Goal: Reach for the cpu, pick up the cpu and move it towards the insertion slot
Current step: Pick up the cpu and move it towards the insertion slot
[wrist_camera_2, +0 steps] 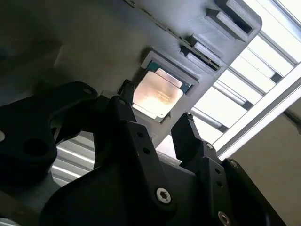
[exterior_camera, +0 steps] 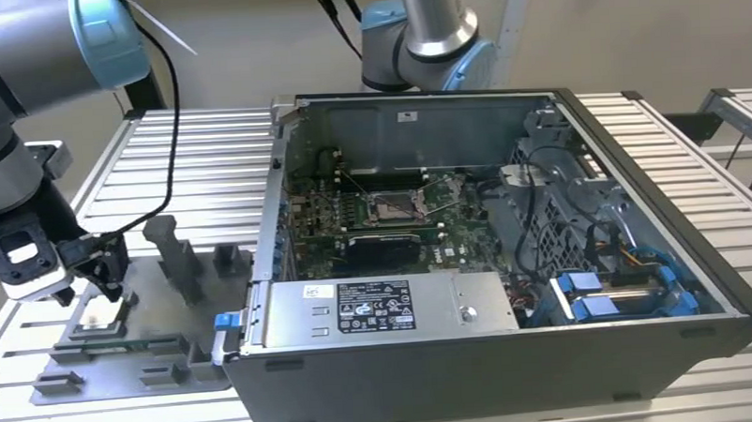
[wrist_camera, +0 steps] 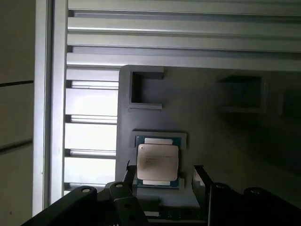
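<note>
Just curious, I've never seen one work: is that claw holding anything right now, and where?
Nothing yet. The open gripper hovers over the cpu, which lies in its grey fixture.

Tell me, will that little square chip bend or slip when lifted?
Probably stiff: the cpu looks like a flat, metal-topped plate. Likely light, being thin. Its shiny top may be slippery, though the recess in the grey fixture should stop sliding.

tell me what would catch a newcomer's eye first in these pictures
The open computer case dominates the middle of the exterior view, the insertion slot shining on its green board. At that view's left the gripper hangs over a grey fixture plate; in both wrist views its open fingers stand either side of the cpu lying in its recess.
</note>
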You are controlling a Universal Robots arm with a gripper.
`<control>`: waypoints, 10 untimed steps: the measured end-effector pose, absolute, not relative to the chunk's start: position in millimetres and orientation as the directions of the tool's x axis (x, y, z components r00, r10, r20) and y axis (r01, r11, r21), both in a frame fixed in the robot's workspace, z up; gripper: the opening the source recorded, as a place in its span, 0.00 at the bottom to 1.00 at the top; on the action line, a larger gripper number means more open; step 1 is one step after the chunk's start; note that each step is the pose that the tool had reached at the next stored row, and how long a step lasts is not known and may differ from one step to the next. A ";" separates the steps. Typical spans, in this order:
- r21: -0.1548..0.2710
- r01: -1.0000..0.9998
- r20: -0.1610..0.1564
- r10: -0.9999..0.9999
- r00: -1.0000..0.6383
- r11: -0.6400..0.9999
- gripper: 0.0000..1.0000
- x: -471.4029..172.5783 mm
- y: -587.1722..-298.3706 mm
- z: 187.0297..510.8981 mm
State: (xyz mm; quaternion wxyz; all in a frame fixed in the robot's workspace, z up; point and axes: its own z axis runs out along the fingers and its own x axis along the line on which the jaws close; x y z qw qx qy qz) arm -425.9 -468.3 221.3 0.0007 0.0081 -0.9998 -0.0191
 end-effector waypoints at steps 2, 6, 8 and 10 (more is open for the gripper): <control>0.038 -0.016 0.001 -0.016 -1.000 0.999 1.00 -427.1 -468.5 217.5; 0.038 -0.015 0.001 -0.015 -1.000 0.999 1.00 -428.3 -468.5 210.2; 0.038 -0.015 0.001 -0.015 -1.000 0.999 1.00 -428.7 -468.5 206.6; 0.038 -0.014 0.001 -0.014 -1.000 0.999 1.00 -429.1 -468.5 203.0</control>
